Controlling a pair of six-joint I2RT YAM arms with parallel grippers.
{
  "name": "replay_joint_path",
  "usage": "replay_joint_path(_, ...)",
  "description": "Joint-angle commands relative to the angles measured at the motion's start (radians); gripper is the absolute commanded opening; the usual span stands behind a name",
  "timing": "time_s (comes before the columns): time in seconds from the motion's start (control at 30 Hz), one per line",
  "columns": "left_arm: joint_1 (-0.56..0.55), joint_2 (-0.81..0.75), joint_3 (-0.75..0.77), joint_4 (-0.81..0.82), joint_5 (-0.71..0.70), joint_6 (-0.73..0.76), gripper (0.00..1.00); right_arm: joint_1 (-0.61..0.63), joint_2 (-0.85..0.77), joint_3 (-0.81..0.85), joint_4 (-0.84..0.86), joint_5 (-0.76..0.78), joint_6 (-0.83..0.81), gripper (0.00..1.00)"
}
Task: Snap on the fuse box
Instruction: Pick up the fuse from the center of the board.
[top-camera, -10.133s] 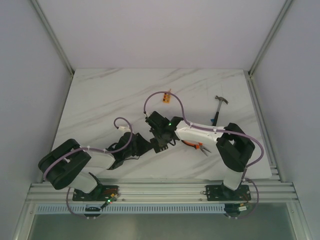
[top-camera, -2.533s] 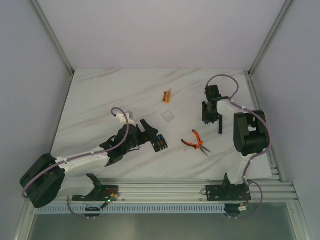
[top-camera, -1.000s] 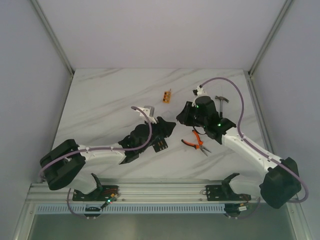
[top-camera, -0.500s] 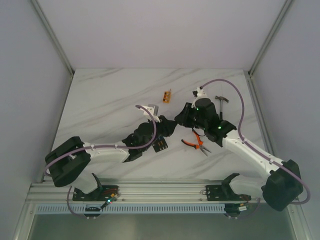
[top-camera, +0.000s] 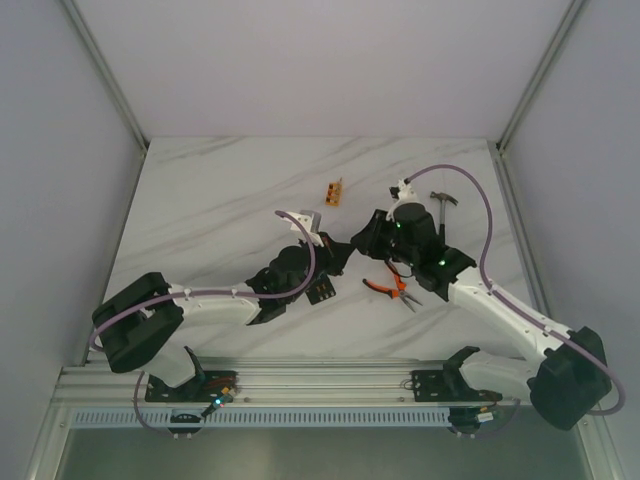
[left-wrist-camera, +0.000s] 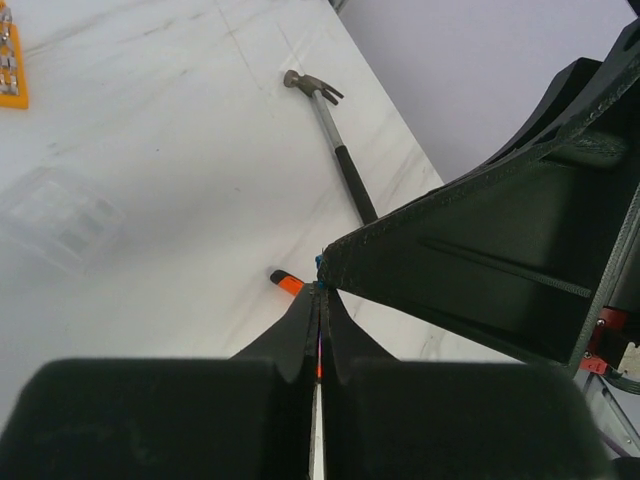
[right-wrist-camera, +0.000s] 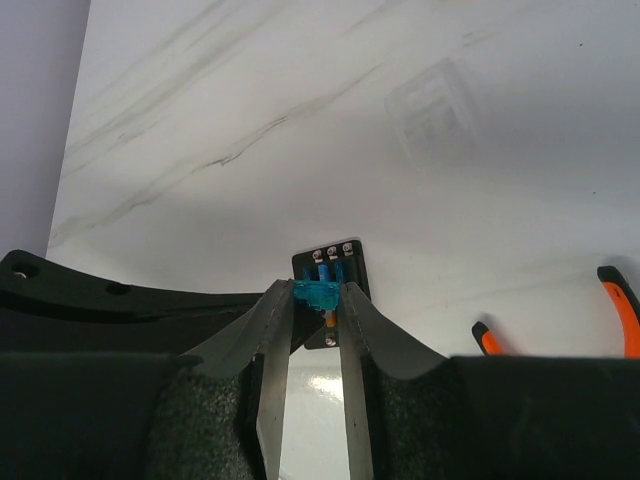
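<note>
While the left arm is stretching from the near left corner of the desk (top-camera: 200, 200) toward its middle, the left gripper (left-wrist-camera: 319, 300) is hovering with its jaws pressed almost together. Only a hairline slit is showing between them, and they are closed on a small blue fuse. Just on its near side, the fuse box (top-camera: 322, 291) is lying flat on the desk, around the middle and somewhat closer to the near edge. Farther back, a small orange block (top-camera: 334, 191) is sitting alone, well apart from the box. A clear plastic piece (right-wrist-camera: 440, 100) is lying flat beyond the box.

Coming in from the right, the right gripper (right-wrist-camera: 321, 300) is hanging beyond the fuse box and to its right with its jaws narrowed onto the same small blue fuse (right-wrist-camera: 318, 294), pinching it between the fingertips. The fuse is in the air between the two grippers' tips; it is not touching the box. Right of the box, orange-handled pliers (top-camera: 395, 287) are lying on the desk under the right arm. A hammer (top-camera: 440, 208) is resting nearer the right edge.
</note>
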Motion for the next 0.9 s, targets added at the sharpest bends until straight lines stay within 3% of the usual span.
replay_joint_path(0.0,0.003,0.004,0.021,0.042,0.003,0.023,0.00,0.014,-0.036,-0.027,0.031,-0.018,0.028,0.25)
replay_joint_path(0.33,0.031,-0.044,-0.030,-0.021,0.020,0.095,0.00,0.011,-0.117,-0.029,0.029,-0.023,-0.122,0.48)
replay_joint_path(0.57,0.133,-0.157,-0.113,-0.026,0.247,0.198,0.00,0.003,-0.165,-0.024,0.019,-0.086,-0.348,0.52)
replay_joint_path(0.87,0.295,-0.367,-0.234,0.005,0.623,0.261,0.00,-0.002,-0.164,0.031,0.045,-0.296,-0.520,0.52)
